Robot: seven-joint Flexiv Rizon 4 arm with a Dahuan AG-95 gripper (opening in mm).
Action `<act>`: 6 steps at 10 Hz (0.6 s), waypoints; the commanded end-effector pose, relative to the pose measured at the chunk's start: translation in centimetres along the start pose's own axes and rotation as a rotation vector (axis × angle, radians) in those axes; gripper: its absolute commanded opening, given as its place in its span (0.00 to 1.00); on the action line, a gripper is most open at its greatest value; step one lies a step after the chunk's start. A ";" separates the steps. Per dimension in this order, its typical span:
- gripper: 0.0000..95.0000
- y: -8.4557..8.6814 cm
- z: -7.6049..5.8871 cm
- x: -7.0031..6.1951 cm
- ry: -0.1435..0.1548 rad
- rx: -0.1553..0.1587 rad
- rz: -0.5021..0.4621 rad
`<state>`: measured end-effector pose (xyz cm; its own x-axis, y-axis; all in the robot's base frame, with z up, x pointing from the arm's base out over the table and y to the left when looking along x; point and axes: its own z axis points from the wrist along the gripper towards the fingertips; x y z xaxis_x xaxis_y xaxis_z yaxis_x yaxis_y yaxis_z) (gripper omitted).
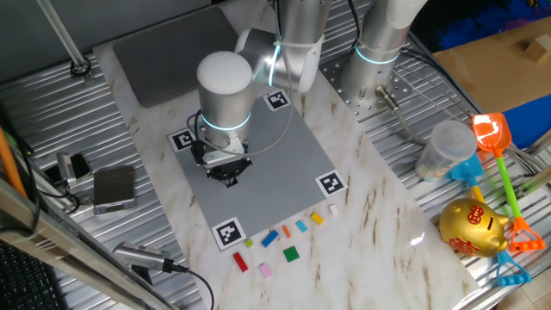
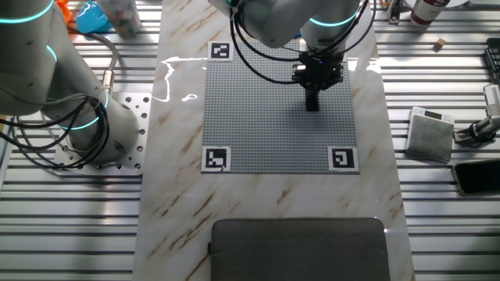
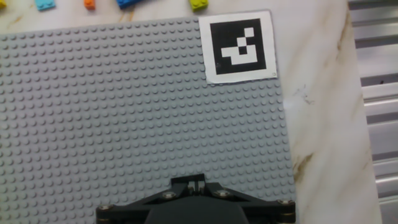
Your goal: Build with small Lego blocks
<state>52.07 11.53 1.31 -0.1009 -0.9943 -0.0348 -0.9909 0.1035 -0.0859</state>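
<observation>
Studs cover the grey baseplate [image 1: 258,164], a square sheet lying flat on the marble-patterned surface [image 1: 379,224] with a black-and-white marker [image 1: 228,233] at each corner. One fixed view alone shows the small Lego blocks [image 1: 284,239]: a loose scatter of tiny glossy bricks on the bare marble just off the plate's near edge, among them red, pink, green, blue, orange, light blue and yellow. The hand view catches only five of them [image 3: 127,3] at its top margin, beyond the plate's edge. The other fixed view shows none of them, but it does show the gripper [image 2: 312,100] hanging over the plate's far right part, black and narrow at its tip. Its jaws look drawn together there with nothing visible between them, and the hand view shows the closed fingertips too.
</observation>
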 end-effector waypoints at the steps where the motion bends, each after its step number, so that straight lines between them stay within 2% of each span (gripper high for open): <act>1: 0.00 0.3 0.6 0.1 0.008 0.023 -0.009; 6: 0.00 0.6 0.6 0.2 0.005 0.019 -0.007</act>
<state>51.45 11.38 1.30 -0.0947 -0.9951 -0.0287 -0.9898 0.0972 -0.1046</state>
